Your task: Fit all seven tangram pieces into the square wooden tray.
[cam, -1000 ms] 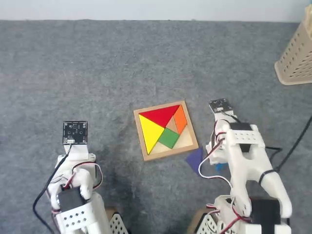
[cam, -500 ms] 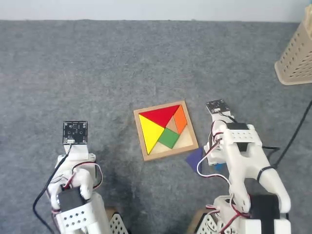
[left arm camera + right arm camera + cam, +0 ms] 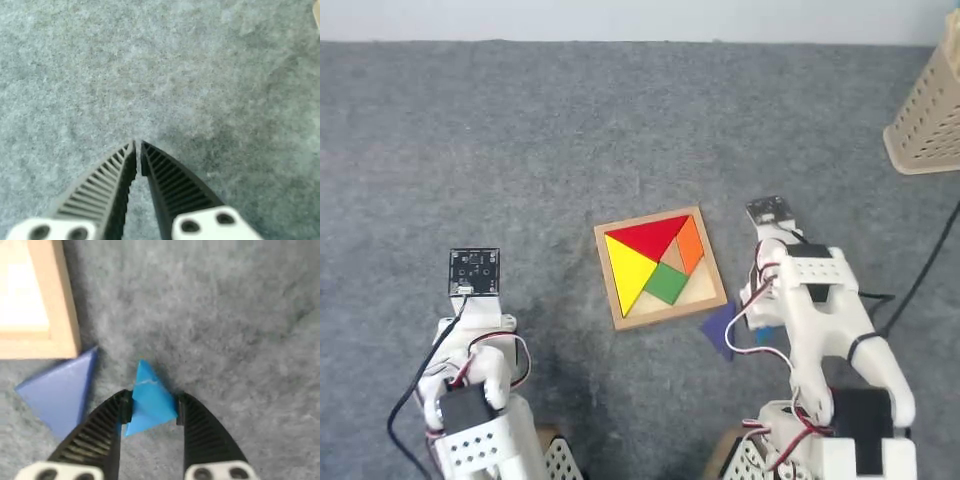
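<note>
**Beside the tray's corner: a small triangle in the right claw**

Between its ribbed jaws the right claw (image 3: 151,402) pinches a small light-blue triangular piece (image 3: 146,380), one jaw against each flank. I cannot tell whether the piece rests on the grey felt-covered bench (image 3: 225,315) or has cleared it.

Just beside it lies a dark-blue triangular piece (image 3: 60,395), flat on the felt, its tip near the corner of the square wooden tray (image 3: 55,305).

In the tray sit a red triangle (image 3: 648,238), a yellow triangle (image 3: 628,270), an orange parallelogram (image 3: 690,245) and a green square (image 3: 666,284); bare wood shows along the side nearest this arm.

To seat the piece well, I judge it should be lifted clear of the rim, turned to match a gap's edges, then lowered flat (a tilted piece would likely catch on the frame).

The left claw (image 3: 136,145) hangs pressed together over bare felt, well apart.
</note>
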`<state>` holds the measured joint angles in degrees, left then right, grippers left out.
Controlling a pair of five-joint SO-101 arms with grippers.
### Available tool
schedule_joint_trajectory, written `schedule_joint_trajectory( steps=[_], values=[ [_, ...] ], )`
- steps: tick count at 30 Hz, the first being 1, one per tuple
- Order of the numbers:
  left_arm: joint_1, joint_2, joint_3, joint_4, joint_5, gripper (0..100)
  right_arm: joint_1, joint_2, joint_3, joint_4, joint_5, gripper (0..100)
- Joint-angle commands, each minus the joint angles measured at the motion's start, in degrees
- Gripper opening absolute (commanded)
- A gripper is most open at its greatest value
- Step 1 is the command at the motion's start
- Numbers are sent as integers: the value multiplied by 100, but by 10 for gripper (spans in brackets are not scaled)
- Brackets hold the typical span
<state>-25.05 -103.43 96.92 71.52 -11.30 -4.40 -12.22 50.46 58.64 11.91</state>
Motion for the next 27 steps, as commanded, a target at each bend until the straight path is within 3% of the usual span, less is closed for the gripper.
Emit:
schedule_joint_trajectory(
  steps=[1,5,10,17,27],
  values=[
    [-18,-79,-40,44,-26,13,-119,-40,-985,426,0,6],
    [-18,-79,-40,44,-26,13,-541,13,-2101,1086,44,6],
    [-18,-79,-40,44,-26,13,-1807,22,-2796,1332,448,6],
    [-18,-79,-40,44,-26,13,-3284,215,-2822,971,1705,6],
    [-18,-79,-40,44,-26,13,-3679,1420,-2857,224,1978,6]
  ],
)
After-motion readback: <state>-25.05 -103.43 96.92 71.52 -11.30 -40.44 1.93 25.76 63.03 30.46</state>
